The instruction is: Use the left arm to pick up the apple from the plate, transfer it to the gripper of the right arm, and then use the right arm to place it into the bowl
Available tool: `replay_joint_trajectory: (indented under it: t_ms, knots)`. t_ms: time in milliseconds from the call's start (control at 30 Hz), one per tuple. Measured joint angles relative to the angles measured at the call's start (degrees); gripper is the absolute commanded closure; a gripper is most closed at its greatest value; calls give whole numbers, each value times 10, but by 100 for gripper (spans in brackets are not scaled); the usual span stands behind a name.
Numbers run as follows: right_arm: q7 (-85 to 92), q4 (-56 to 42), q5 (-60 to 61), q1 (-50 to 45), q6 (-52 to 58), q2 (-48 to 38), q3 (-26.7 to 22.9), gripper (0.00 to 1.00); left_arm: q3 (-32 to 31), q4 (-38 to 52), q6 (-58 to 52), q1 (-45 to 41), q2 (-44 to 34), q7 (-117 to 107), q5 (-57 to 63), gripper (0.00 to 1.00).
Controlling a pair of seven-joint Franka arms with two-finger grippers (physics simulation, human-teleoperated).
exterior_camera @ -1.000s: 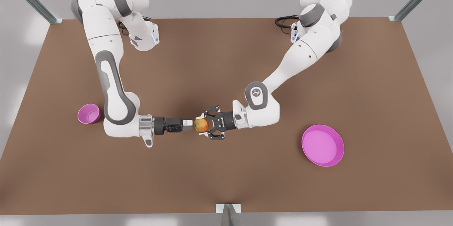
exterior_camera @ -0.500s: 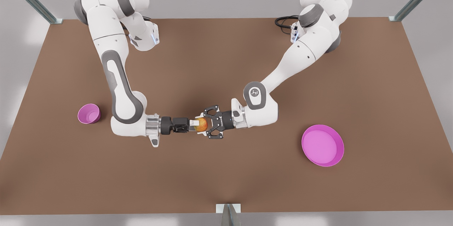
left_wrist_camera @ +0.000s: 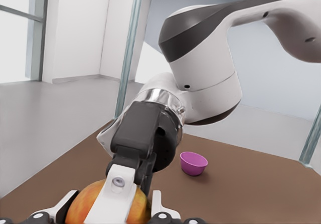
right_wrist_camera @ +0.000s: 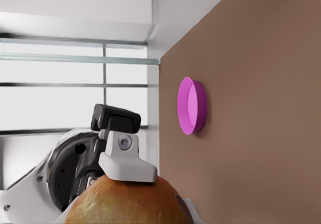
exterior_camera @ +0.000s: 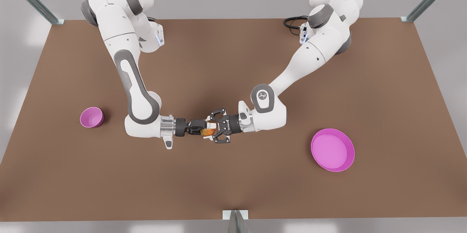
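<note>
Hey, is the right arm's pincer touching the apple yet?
Touching. The right pincer straddles the apple; in the left wrist view its white finger lies flush on the apple, which the left pincer holds.

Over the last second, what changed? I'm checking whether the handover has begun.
The right gripper slid toward the front view's right, closing the gap until its fingers straddle the apple. The left gripper hardly moved and still holds the apple. I cannot tell whether the right gripper has clamped yet. The bowl and plate stayed put.
</note>
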State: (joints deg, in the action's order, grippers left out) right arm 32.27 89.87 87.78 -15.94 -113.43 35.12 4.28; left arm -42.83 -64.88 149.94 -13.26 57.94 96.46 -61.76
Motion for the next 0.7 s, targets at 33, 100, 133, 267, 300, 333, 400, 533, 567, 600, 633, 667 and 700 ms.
replay_joint_trajectory:
  t_ms: [33,100,133,267,300,333,400,533,567,600,633,667,700]
  knots:
    - [1,0,0,0,-2,0,0,40,0,0,0,0,0,2,0,0]
    - [2,0,1,0,-5,0,0,40,0,0,0,0,0,4,-2,0]
    - [2,-1,1,1,-6,0,0,40,0,0,-1,0,0,6,-3,0]
    - [4,2,-3,9,-7,0,-1,40,0,0,-1,0,0,10,-6,0]
    - [5,4,-4,12,-7,0,-1,40,1,0,-1,0,0,11,-6,0]
    - [6,4,-4,14,-6,0,-2,40,1,0,-1,1,0,12,-6,0]
    - [7,7,-12,25,-5,-2,-2,40,2,-2,-1,3,0,14,-7,0]
    - [9,48,-96,74,10,-42,-2,40,3,-39,-21,66,-13,15,8,0]
    - [10,66,-130,84,12,-61,-2,40,5,-59,-42,101,-24,3,55,0]
    - [10,83,-173,95,14,-79,-2,40,1,-66,-80,141,-36,-21,139,0]
    - [9,96,-223,106,16,-98,-3,40,-1,-67,-130,182,-62,-50,229,0]
    - [7,109,-279,112,18,-116,-3,40,-2,-68,-187,215,-99,-83,324,0]
    - [5,123,-338,118,20,-132,-3,40,-1,-68,-251,235,-144,-119,421,0]
